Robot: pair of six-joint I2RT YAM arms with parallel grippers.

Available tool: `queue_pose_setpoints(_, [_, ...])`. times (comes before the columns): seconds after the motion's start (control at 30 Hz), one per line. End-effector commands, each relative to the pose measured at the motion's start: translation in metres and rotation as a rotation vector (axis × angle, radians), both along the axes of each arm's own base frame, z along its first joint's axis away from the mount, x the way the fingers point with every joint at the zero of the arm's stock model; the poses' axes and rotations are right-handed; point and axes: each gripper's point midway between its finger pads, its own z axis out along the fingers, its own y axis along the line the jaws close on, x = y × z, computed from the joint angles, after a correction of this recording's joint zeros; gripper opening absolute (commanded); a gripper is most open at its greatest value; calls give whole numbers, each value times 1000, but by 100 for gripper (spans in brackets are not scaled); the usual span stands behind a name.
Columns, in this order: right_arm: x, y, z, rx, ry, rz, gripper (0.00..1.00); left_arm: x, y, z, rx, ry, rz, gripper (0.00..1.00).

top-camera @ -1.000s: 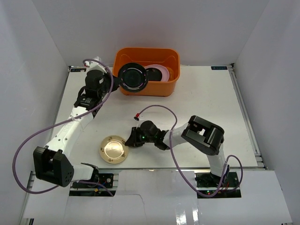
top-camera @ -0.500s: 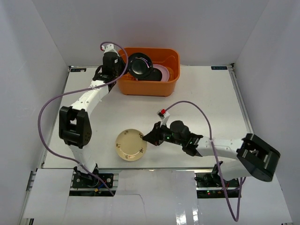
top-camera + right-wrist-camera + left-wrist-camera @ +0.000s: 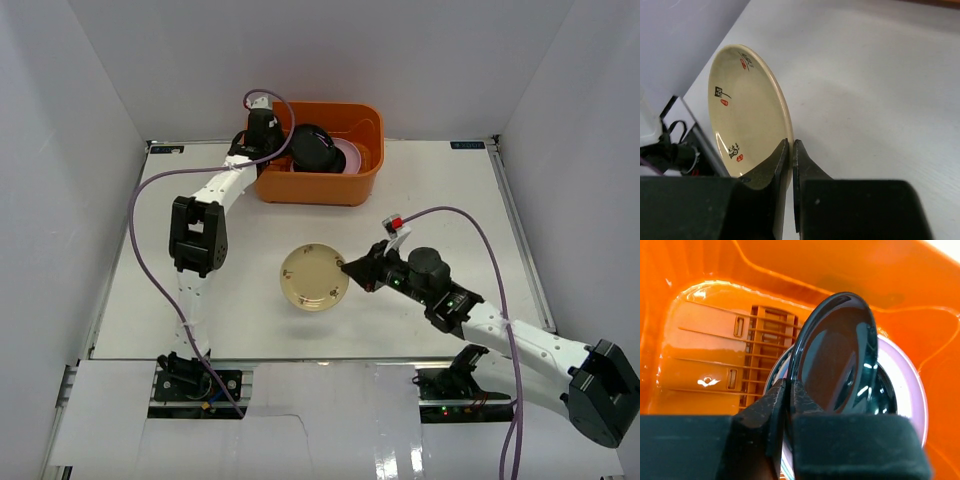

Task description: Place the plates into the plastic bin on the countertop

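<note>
Left gripper [image 3: 788, 390] pinches black plate [image 3: 835, 355] edge-on in bin [image 3: 790, 260]; dropping risks chipping. Right gripper [image 3: 791, 146] pinches tan plate [image 3: 747, 115] by its rim; it may slip.

The bin [image 3: 315, 188], far back on the countertop [image 3: 450, 220], holds plates [image 3: 350, 155].

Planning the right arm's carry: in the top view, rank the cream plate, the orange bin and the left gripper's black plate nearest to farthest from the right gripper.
1. cream plate: pinched in the right gripper, mid-table.
2. orange bin: its near wall, farther back.
3. black plate: inside the bin, in the left gripper.
</note>
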Motion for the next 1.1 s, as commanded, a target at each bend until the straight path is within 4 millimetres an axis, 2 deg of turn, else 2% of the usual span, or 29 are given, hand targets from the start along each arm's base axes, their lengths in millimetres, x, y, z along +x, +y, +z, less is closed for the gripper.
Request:
queue_pose_setpoints(0.0, [35, -24, 32, 9, -70, -127, 8, 2, -6, 46, -27, -81, -13, 23])
queue_pose_setpoints(0.07, [58, -43, 47, 25, -94, -206, 8, 1, -4, 49, -12, -95, -14, 32])
queue_pose_setpoints(0.1, [66, -46, 58, 37, -105, -227, 8, -1, -4, 55, -10, -108, -21, 43])
queue_pose_setpoints(0.17, [85, -59, 68, 44, -116, -284, 8, -4, -3, 62, 2, -121, -32, 56])
queue_pose_setpoints(0.2, [91, -62, 71, 47, -116, -302, 8, -7, -4, 63, 6, -119, -43, 72])
queue_pose_setpoints(0.23, [103, -67, 76, 53, -112, -333, 8, -12, -2, 81, 2, -144, -48, 80])
queue_pose_setpoints(0.3, [119, -71, 79, 68, -108, -374, 8, -23, -2, 92, -16, -151, -51, 96])
queue_pose_setpoints(0.33, [128, -75, 87, 86, -113, -404, 8, -32, 0, 122, -36, -196, -56, 98])
queue_pose_setpoints(0.37, [135, -76, 90, 89, -119, -418, 8, -40, 0, 136, -46, -214, -57, 98])
queue_pose_setpoints(0.43, [154, -76, 89, 71, -114, -440, 8, -62, -5, 147, -62, -231, -102, 98])
queue_pose_setpoints(0.47, [164, -74, 109, 89, -151, -445, 8, -85, -4, 184, -72, -296, -112, 98])
queue_pose_setpoints(0.5, [175, -77, 116, 87, -167, -482, 8, -96, -3, 194, -73, -320, -111, 98])
queue_pose_setpoints(0.53, [191, -75, 107, 63, -150, -496, 8, -111, 0, 174, -63, -279, -110, 98])
queue_pose_setpoints(0.57, [203, -71, 129, 86, -183, -497, 8, -139, 2, 203, -91, -328, -118, 98])
queue_pose_setpoints(0.6, [215, -70, 124, 74, -173, -511, 8, -154, 4, 205, -113, -329, -121, 98])
queue_pose_setpoints(0.63, [223, -72, 131, 86, -185, -528, 8, -171, 3, 176, -104, -270, -144, 98])
queue_pose_setpoints(0.67, [231, -72, 149, 116, -212, -538, 8, -199, 6, 197, -116, -318, -166, 98])
queue_pose_setpoints(0.7, [241, -70, 145, 113, -203, -550, 8, -214, 8, 192, -106, -312, -179, 98])
queue_pose_setpoints(0.73, [247, -71, 150, 120, -211, -563, 8, -231, 11, 160, -77, -257, -195, 98])
queue_pose_setpoints(0.77, [254, -70, 151, 120, -212, -570, 8, -244, 17, 153, -69, -251, -195, 98])
queue_pose_setpoints(0.8, [267, -66, 156, 125, -216, -572, 8, -269, 26, 165, -73, -291, -200, 98])
queue_pose_setpoints(0.83, [274, -62, 156, 123, -218, -570, 8, -282, 31, 157, -61, -283, -205, 98])
queue_pose_setpoints(0.87, [282, -59, 155, 121, -216, -570, 8, -297, 36, 122, -47, -219, -206, 98])
queue_pose_setpoints(0.9, [298, -52, 153, 123, -208, -568, 8, -322, 44, 129, -71, -252, -212, 98])
queue_pose_setpoints(0.93, [305, -49, 153, 127, -205, -565, 8, -337, 45, 120, -92, -251, -231, 98])
queue_pose_setpoints(0.97, [313, -46, 150, 127, -199, -567, 8, -354, 46, 85, -100, -197, -254, 98])
queue_pose_setpoints(1.0, [329, -40, 144, 126, -188, -572, 8, -368, 48, 75, -105, -183, -276, 98])
queue_pose_setpoints(1.03, [337, -37, 141, 131, -175, -576, 8, -383, 56, 81, -109, -225, -271, 98])
queue_pose_setpoints(1.07, [351, -30, 117, 106, -140, -571, 8, -393, 62, 63, -78, -180, -269, 98])
